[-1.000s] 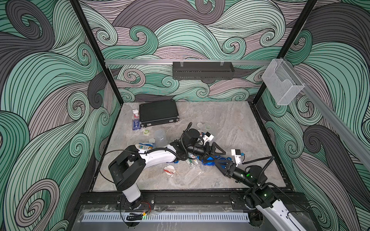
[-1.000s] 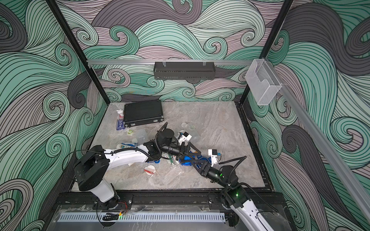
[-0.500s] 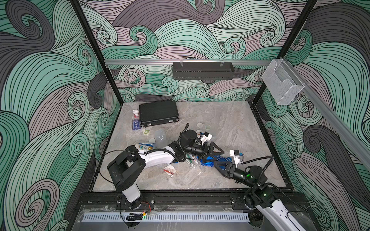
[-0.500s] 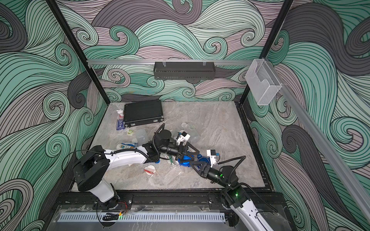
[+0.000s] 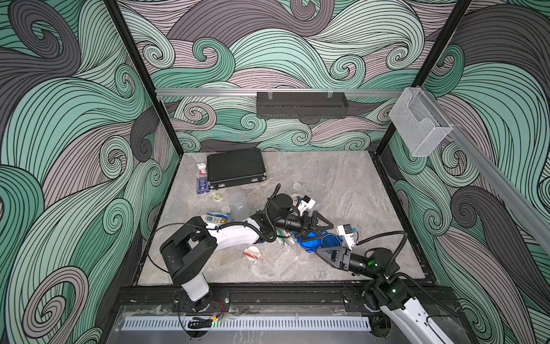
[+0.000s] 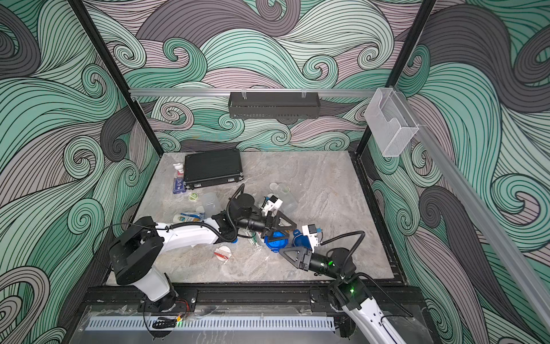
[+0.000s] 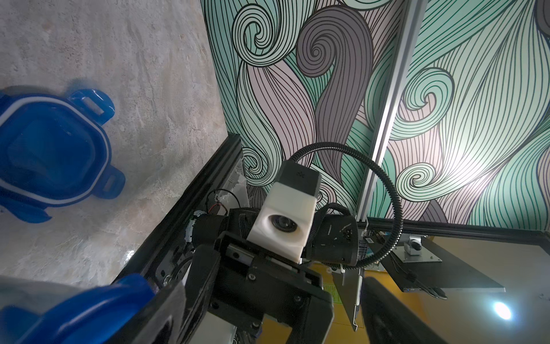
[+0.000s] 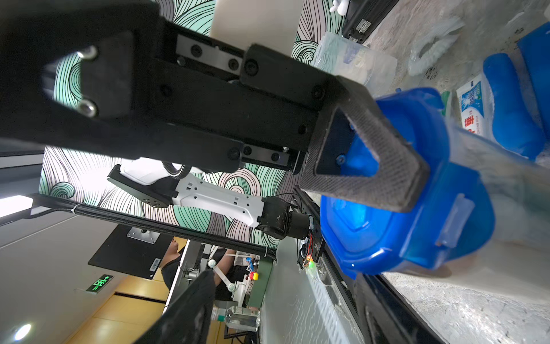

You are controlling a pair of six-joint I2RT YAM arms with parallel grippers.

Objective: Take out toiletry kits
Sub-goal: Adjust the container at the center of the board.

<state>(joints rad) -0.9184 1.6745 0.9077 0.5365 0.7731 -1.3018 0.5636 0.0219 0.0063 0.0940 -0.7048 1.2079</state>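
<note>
Table (image 5: 342,184): grey marble top, and everything sits on it. The black case (image 5: 235,166) is shut and lies flat at the far left, well apart from both arms.

My left claw (image 5: 323,227) is spread wide with nothing between the fingers. It's well up over mid-table. In the right wrist view the outer face of one finger (image 8: 357,190) sits against the blue tub (image 5: 309,241), so the tub is beside the claw, not in it. My right claw (image 5: 323,253) is also spread and empty. It reaches in from the near right, close to the tub, and the two claws face each other.

The blue tub stands upright; it has a clear body and a blue clip lid. A loose blue lid (image 5: 329,239) lies flat just beside it, latches splayed out.

A clear cup (image 5: 238,204) stands upright on the far side of my left forearm. A pump bottle (image 5: 202,183) stands just left of the case.

The kit items are loose on the table around my left arm:
- small bottles (image 5: 215,219), lying just beside the cup
- toothpaste tube (image 8: 473,104), near the tub
- wrapped toothbrush (image 5: 284,240), just left of the tub, under my left wrist
- round packet (image 5: 251,253) with red print, on the near side of my left forearm
- round white packets (image 5: 297,187), a pair, beyond my left wrist
</note>
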